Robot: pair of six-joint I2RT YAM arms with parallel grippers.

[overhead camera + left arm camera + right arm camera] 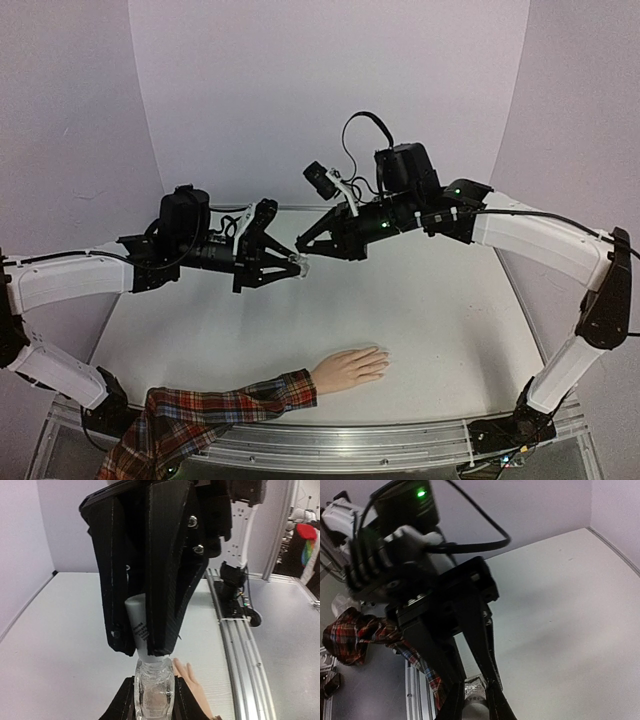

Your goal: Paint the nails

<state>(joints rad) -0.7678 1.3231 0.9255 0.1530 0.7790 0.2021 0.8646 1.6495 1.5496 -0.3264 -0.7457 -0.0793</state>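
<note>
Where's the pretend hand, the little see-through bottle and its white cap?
pretend hand (350,368): top view, on the back of the hand.
see-through bottle (154,690): left wrist view, on its clear body.
white cap (135,614): left wrist view, on the cap's bare side.

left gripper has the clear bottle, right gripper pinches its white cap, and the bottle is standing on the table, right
Not standing: the clear bottle is held in mid-air above the table, as the left wrist view shows. The left gripper holds it and the right gripper pinches its white cap.
</note>
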